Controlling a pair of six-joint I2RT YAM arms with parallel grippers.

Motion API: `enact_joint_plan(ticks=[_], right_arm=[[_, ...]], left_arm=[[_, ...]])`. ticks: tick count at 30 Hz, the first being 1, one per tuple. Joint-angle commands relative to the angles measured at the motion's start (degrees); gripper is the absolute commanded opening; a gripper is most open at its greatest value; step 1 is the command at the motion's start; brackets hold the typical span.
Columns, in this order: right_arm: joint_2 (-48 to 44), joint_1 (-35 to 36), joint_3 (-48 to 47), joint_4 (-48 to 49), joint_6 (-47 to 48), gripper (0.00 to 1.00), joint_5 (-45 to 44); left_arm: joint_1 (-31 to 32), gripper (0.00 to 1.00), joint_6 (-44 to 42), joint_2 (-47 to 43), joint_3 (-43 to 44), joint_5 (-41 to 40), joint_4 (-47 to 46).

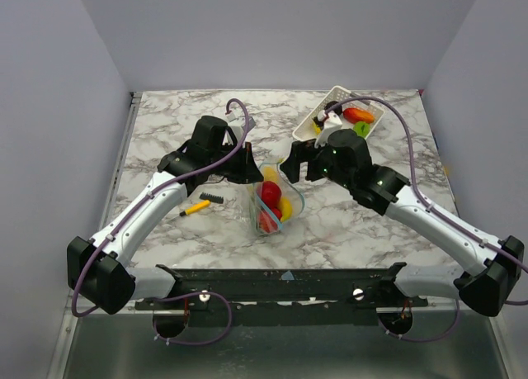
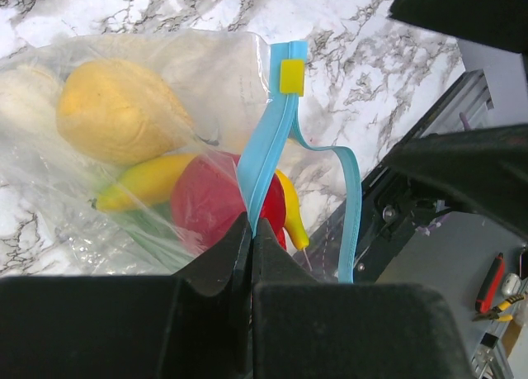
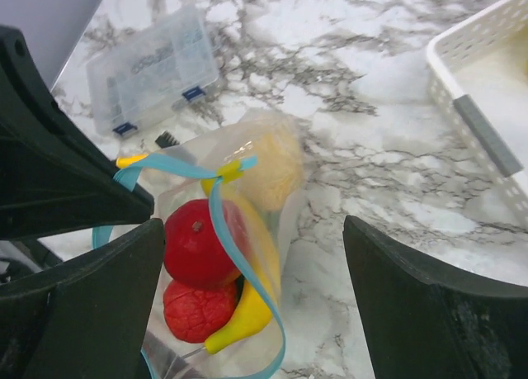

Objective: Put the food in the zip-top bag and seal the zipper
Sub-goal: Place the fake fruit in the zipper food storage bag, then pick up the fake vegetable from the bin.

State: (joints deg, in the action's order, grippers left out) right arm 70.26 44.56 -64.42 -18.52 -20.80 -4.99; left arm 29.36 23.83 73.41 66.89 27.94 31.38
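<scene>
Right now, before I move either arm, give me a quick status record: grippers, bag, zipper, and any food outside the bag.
left gripper: shut on the zipper strip
right gripper: open, above the zip-top bag, holding nothing
zipper state: unsealed; its two strips part below the yellow slider
food in bag: red fruit, banana, other yellow pieces
food outside: orange piece and green piece in the white basket
</scene>
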Motion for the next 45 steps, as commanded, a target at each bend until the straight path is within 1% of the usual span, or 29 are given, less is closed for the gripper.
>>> enact_joint_plan(ticks=[1,4,6,9,11,14,17,22,25,27,29,33,36,43,45], right_arm=[[-3.2,0.2,-1.9,-1.1,-1.2,0.9,-10.7],[-2.4,0.2,-4.9,-4.5,-0.7,0.91,-16.4],[-1.5,-0.1,-7.0,-6.7,-0.5,0.94,-21.5],[0.2,-2.4,-9.4,-9.3,-0.7,0.98,-27.3],[1.4,-4.6,-10.9,-11.1,-1.7,1.0,-29.5],[4.0,-9.7,-12.8,-12.4,-3.1,1.0,-28.1],[7.5,-15.4,-14.6,-12.9,-4.5,0.99,-23.7],[17.7,-22.0,-19.1,-12.9,-4.3,0.98,-18.4],[24.8,-24.7,-22.6,-12.9,-4.6,0.96,-15.9],[29.2,-25.5,-25.3,-13.1,-3.9,0.93,-16.0],[33.5,-25.8,-28.1,-13.7,-2.5,0.85,-17.4],[40.7,-26.3,-32.6,-15.3,-1.9,0.8,-20.7],[44.3,-26.5,-33.3,-14.5,-2.0,0.77,-22.9],[49.2,-27.3,-33.2,-11.9,-1.1,0.77,-26.2],[50.3,-27.7,-33.3,-11.4,-0.8,0.74,-26.4]], left_arm=[[-0.4,0.0,0.0,-0.4,-0.5,1.2,-1.1],[-0.4,0.0,0.0,-0.4,-0.6,0.9,-1.1],[-0.4,0.0,0.1,-0.4,-0.6,1.3,-1.2],[-0.4,0.0,0.1,-0.4,-0.6,1.6,-1.2],[-0.5,0.0,0.1,-0.6,-0.7,1.1,-1.2],[-0.4,0.0,0.0,-0.6,-0.7,1.0,-1.1],[-0.4,0.0,0.0,-0.7,-0.7,1.2,-1.2],[-0.5,0.0,0.1,-0.7,-0.7,1.3,-1.2],[-0.5,0.0,0.0,-0.7,-0.7,1.2,-1.1],[-0.5,0.0,-0.1,-0.8,-0.7,0.9,-1.1],[-0.5,0.0,-0.1,-0.8,-0.8,0.9,-1.1],[-0.5,0.0,0.0,-0.7,-0.6,1.4,-1.1],[-0.6,0.0,0.0,-0.6,-0.7,1.5,-1.1],[-0.6,0.0,0.2,-0.4,-0.6,1.8,-1.1],[-0.6,0.0,0.2,-0.3,-0.6,1.8,-1.1]])
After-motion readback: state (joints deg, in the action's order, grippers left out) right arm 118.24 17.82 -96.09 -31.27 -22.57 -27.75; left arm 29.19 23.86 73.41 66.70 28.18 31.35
